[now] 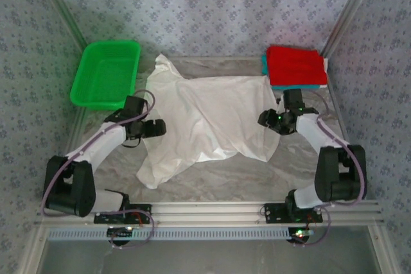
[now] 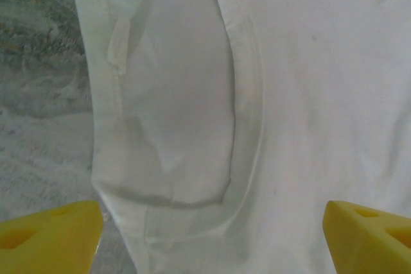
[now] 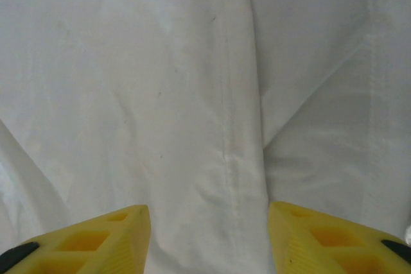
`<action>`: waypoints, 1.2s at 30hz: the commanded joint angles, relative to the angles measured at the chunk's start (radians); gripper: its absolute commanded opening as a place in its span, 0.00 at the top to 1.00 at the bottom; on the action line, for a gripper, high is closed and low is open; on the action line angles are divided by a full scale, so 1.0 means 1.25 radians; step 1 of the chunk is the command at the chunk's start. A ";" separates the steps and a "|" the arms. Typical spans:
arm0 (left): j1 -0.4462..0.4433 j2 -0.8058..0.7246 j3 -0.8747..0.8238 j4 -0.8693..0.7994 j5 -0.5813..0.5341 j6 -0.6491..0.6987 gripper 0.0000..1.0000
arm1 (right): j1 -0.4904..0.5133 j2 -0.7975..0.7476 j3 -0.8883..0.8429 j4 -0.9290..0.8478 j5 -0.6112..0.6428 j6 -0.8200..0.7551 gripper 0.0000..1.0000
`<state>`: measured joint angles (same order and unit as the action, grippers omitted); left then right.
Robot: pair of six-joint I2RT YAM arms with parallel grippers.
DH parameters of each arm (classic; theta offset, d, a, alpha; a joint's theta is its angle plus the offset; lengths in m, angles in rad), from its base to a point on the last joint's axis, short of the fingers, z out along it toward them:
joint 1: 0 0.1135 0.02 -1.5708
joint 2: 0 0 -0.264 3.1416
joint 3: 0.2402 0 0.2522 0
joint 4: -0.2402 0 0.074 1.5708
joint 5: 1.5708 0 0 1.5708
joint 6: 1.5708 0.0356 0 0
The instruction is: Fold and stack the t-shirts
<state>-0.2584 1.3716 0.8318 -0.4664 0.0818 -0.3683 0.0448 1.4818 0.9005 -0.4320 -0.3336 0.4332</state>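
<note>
T-shirt (image 1: 205, 117) spread out, left tool (image 2: 212, 222), right tool (image 3: 207, 222) at edges

The table (image 1: 212, 184) is grey and looks like stone. A white t-shirt (image 1: 205, 120) lies spread out on it, full of wrinkles. It fills the space between the left gripper (image 1: 154, 128) and the right gripper (image 1: 266, 120) and reaches under the jaws of both. Right beside the left jaws, the shirt's edge ends and bare table shows. A green basket (image 1: 137, 68) sits near the left jaws, farther back and out to the left. A folded teal shirt (image 1: 264, 64) lies just behind the right jaws, with a folded red shirt (image 1: 295, 63) on top.
</note>
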 commanded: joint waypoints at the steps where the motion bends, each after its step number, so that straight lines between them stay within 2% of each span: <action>1: -0.004 0.048 0.030 0.041 0.001 -0.007 0.12 | -0.034 0.075 0.053 0.057 -0.079 0.004 0.51; 11: -0.002 0.043 0.001 0.072 -0.026 -0.006 0.11 | -0.074 0.238 0.119 0.132 -0.123 0.028 0.54; 17: 0.003 0.034 -0.015 0.069 -0.047 -0.001 0.10 | -0.065 0.307 0.154 0.130 -0.154 0.026 0.56; 29: 0.010 0.015 -0.051 0.092 -0.055 -0.012 0.10 | -0.063 0.257 0.149 0.125 -0.147 0.041 1.00; 36: 0.020 0.001 -0.063 0.089 -0.081 -0.013 0.10 | -0.086 0.176 0.173 0.032 -0.105 0.040 1.00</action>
<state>-0.2459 1.4006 0.7654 -0.3595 0.0093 -0.3729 -0.0448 1.7618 1.0756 -0.3061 -0.4965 0.4831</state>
